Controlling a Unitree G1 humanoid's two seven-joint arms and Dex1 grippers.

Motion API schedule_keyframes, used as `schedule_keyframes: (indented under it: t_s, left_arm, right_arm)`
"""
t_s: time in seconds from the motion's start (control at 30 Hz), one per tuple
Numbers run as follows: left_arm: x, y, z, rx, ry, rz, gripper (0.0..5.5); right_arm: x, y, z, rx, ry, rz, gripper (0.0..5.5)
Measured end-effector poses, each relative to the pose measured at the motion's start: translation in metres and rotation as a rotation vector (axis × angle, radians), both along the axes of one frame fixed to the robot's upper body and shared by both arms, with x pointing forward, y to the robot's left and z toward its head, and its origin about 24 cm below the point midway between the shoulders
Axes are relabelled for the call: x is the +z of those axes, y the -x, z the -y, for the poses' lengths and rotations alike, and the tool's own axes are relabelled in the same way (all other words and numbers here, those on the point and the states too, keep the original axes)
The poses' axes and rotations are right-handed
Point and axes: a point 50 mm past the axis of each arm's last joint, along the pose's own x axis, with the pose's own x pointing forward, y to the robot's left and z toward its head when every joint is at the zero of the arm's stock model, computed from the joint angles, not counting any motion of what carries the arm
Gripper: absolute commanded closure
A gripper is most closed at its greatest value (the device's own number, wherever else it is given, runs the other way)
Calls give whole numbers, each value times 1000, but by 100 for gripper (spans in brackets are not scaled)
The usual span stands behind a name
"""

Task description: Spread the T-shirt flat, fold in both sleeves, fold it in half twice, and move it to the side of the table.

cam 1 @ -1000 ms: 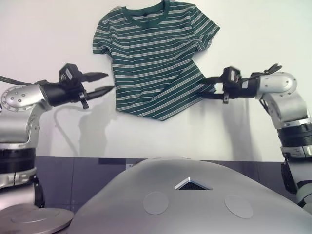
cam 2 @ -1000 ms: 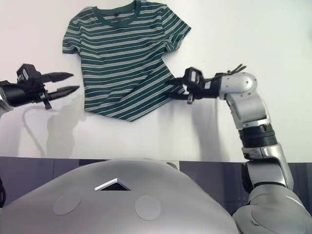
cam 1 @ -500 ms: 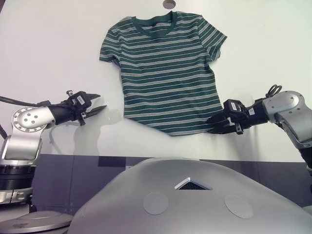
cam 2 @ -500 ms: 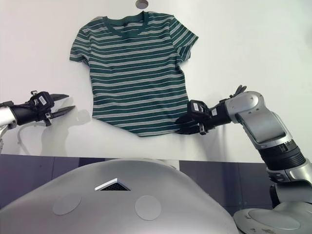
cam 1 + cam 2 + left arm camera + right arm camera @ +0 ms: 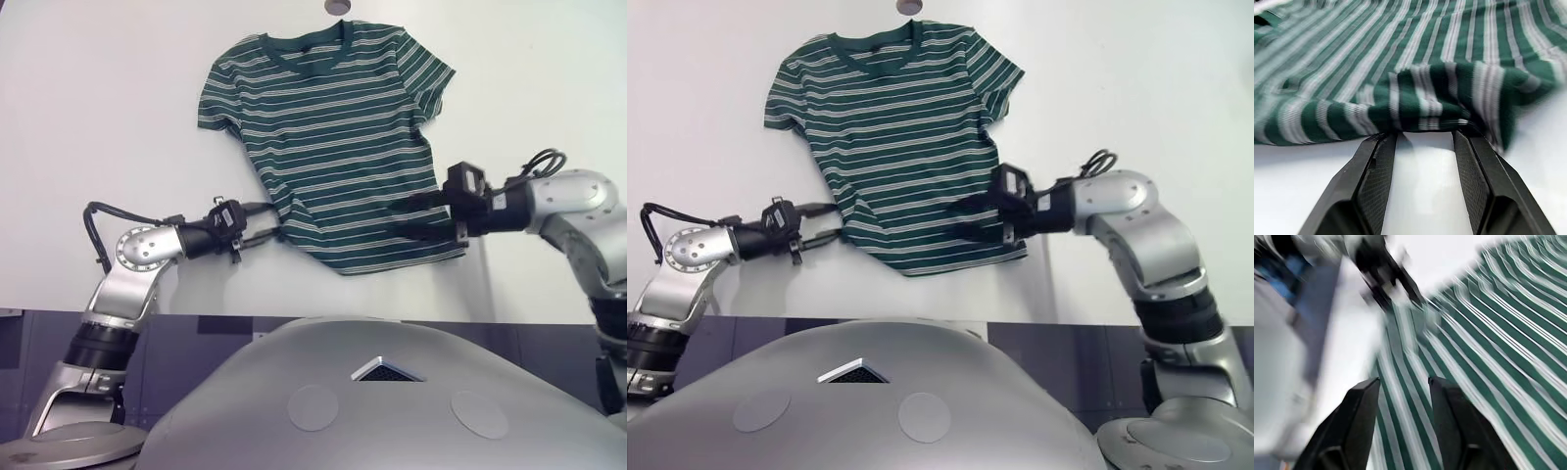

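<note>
**Both grippers at the T-shirt's lower hem, jaws parted**

The green T-shirt (image 5: 328, 127) with white stripes is seen lying on the white table (image 5: 108, 108). Its collar is turned away from the robot and its lower hem (image 5: 392, 264) is nearest to it. Both short sleeves are spread outward. The upper part of the garment is laid mostly flat. The hem is slanted, and its corner on the robot's left is drawn inward and bunched into a raised fold.

The left gripper (image 5: 277, 221) is held low over the table at that bunched corner. In the left wrist view its 2 dark fingers (image 5: 1374, 171) are shown parted to a moderate width. The rumpled edge of the cloth is found right at the fingertips, spanning the gap between them. The jaws are not closed on the fabric.

The right gripper (image 5: 402, 218) is placed over the lower part of the shirt on the robot's right, near the hem. It is pointed toward the left gripper, with the striped cloth lying between the 2. In the right wrist view its 2 fingers (image 5: 1359, 421) are parted as well, and striped cloth is seen beneath and between them. Nothing is clamped, and whether the tips touch the cloth cannot be told.

A small round grey object (image 5: 337, 5) is seen on the table just beyond the collar.
</note>
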Motion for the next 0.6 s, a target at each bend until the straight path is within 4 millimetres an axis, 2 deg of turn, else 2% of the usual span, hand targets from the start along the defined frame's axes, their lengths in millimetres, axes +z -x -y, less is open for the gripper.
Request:
schedule_keyframes:
  t_s: [0.07,0.17,0.27,0.37,0.47,0.5,0.6]
  left_arm:
    - [-1,8,1,-4,15,-40,344]
    - [1,6,1,74,63,-85,344]
    - [8,-2,15,124,172,-89,344]
    - [3,-1,26,111,164,-98,344]
    - [7,-11,36,160,226,-74,344]
    - [12,-29,46,192,258,-13,344]
    - [6,-53,61,218,244,49,344]
  right_arm:
    - [-6,12,-9,-18,-19,-46,365]
    - [-13,19,-14,-41,5,-83,365]
    - [-16,22,-30,-86,-24,-95,365]
    - [-24,25,-39,-108,19,-107,365]
    - [-26,24,-44,-153,21,-94,365]
    - [-25,20,-46,-202,3,-78,365]
    - [-21,12,-41,-275,-11,-54,365]
